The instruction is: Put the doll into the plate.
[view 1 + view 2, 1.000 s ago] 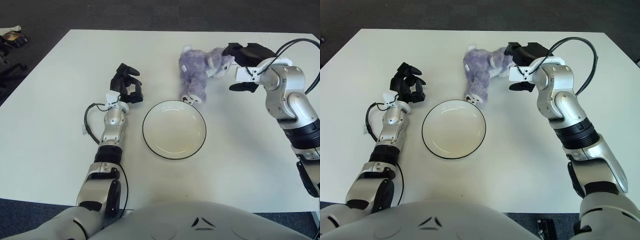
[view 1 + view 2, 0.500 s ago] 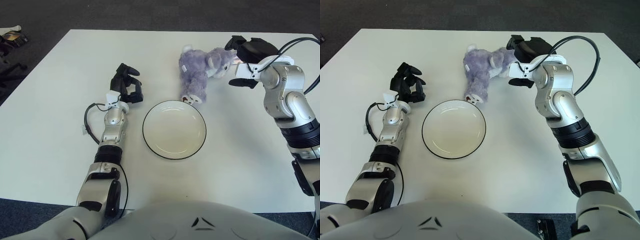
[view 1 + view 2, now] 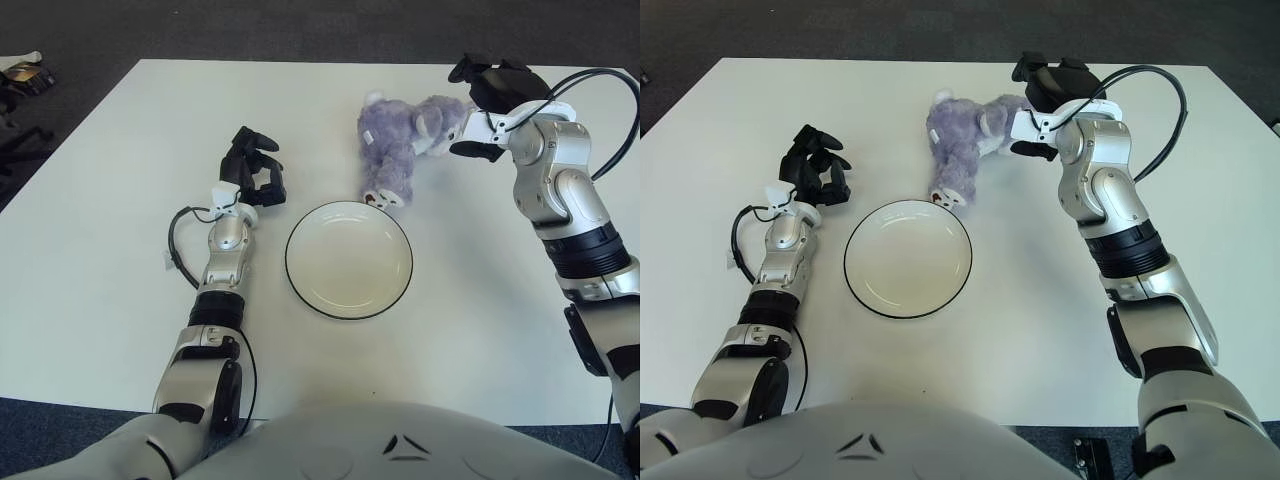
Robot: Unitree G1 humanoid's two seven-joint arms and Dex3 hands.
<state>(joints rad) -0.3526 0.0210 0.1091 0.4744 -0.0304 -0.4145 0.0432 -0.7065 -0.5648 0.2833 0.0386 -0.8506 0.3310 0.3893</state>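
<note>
A purple plush doll (image 3: 396, 142) lies on the white table just beyond the plate, its head toward the right and its feet near the rim. The white plate (image 3: 348, 260) with a dark rim stands bare at the table's middle. My right hand (image 3: 478, 108) hovers at the right side of the doll's head. One black finger sits above the head and another below it, spread, with nothing gripped. My left hand (image 3: 254, 168) shows to the left of the plate with relaxed fingers, holding nothing.
A black cable (image 3: 178, 245) loops beside my left forearm, and another arcs over my right forearm (image 3: 600, 85). The table's far edge (image 3: 300, 62) runs just behind the doll, with dark floor past it.
My right hand has swung away from me and slightly left, closing in on the doll's head. The doll, the plate and my left hand have not moved.
</note>
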